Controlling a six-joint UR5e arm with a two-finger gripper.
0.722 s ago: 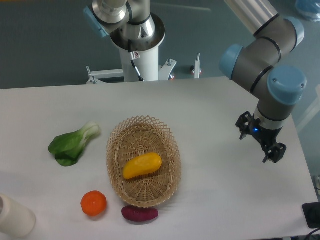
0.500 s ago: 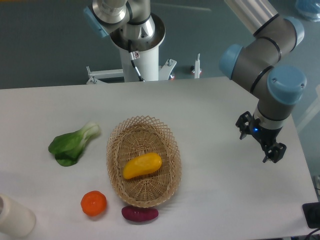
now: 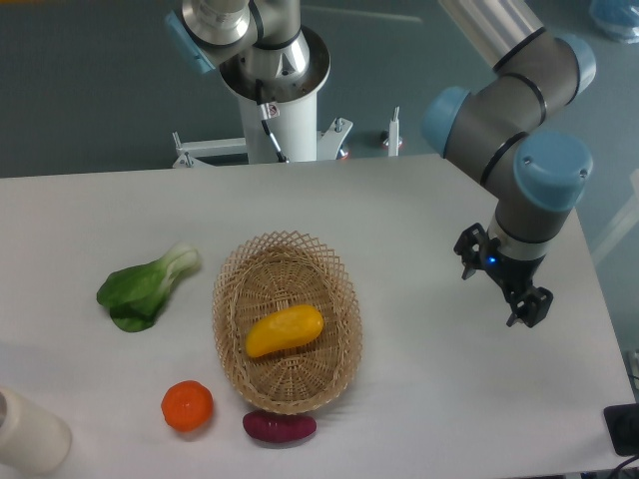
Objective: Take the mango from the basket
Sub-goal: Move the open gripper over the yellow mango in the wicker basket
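From my view, the white cylinder is cut off at the bottom-left edge; the black device is cropped bottom-right.

**Arm shifts left toward the basket**

The claw has moved left over the desk, closer to the basket than a moment ago. The arm's blue-capped joints have swung left with it.
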